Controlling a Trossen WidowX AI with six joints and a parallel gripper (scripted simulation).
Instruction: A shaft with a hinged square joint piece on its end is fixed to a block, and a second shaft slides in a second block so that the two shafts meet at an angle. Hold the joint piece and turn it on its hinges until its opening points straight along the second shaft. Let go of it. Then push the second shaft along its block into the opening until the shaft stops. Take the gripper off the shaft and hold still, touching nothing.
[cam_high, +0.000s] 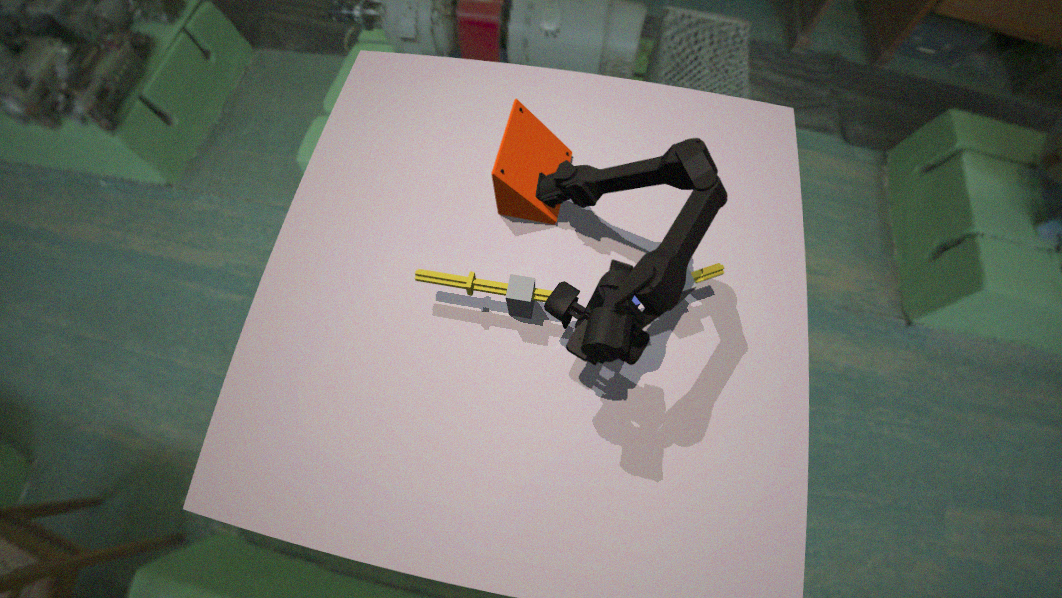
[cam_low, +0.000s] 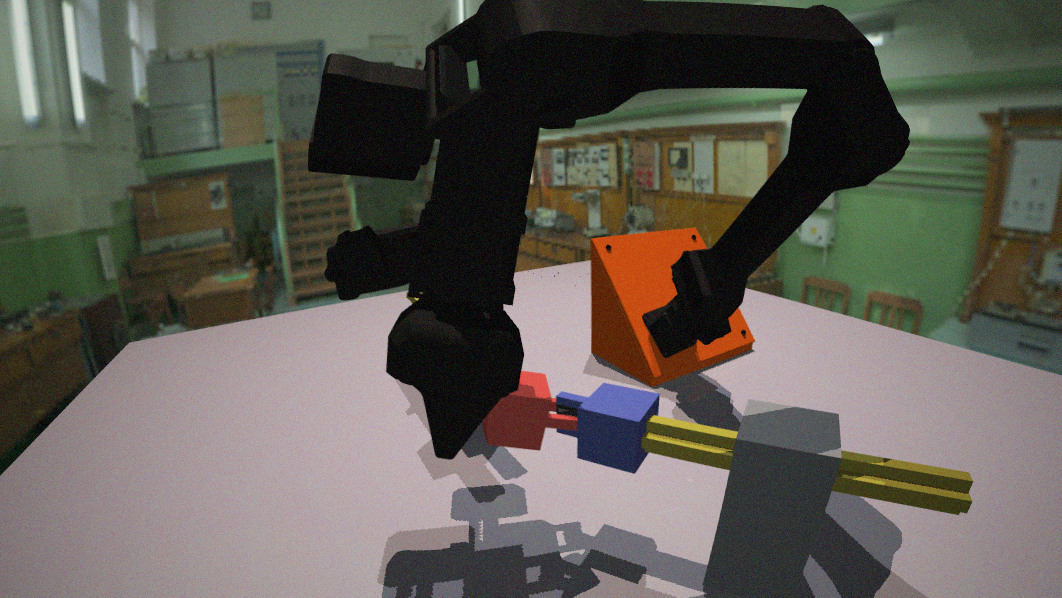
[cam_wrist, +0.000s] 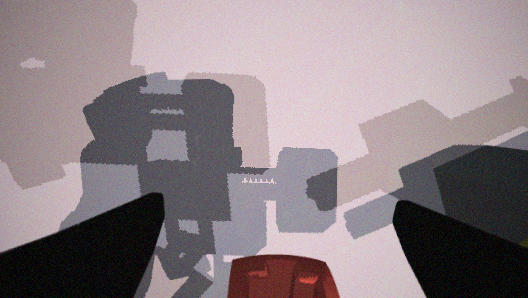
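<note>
The red joint piece (cam_low: 517, 421) (cam_wrist: 282, 280) hangs on its hinges at the blue end part (cam_low: 616, 430) of the fixed yellow shaft (cam_low: 910, 470) (cam_high: 708, 272). This shaft sits in a grey block (cam_low: 776, 512). The second yellow shaft (cam_high: 443, 279) with its collar passes through another grey block (cam_high: 520, 286); its inner end is hidden behind the arm. My gripper (cam_low: 445, 447) (cam_wrist: 281, 209) is open and empty, pointing down close beside the red piece. In the wrist view the red piece shows at the bottom centre, between the two fingers' lines. Whether they touch it cannot be told.
An orange wedge mount (cam_high: 529, 152) (cam_low: 639, 278) carries the arm's base at the back. The arm (cam_high: 631, 174) arches over the fixed shaft and hides the joint in the top view. In the wrist view the second shaft's block (cam_wrist: 487, 182) is partly behind the right finger.
</note>
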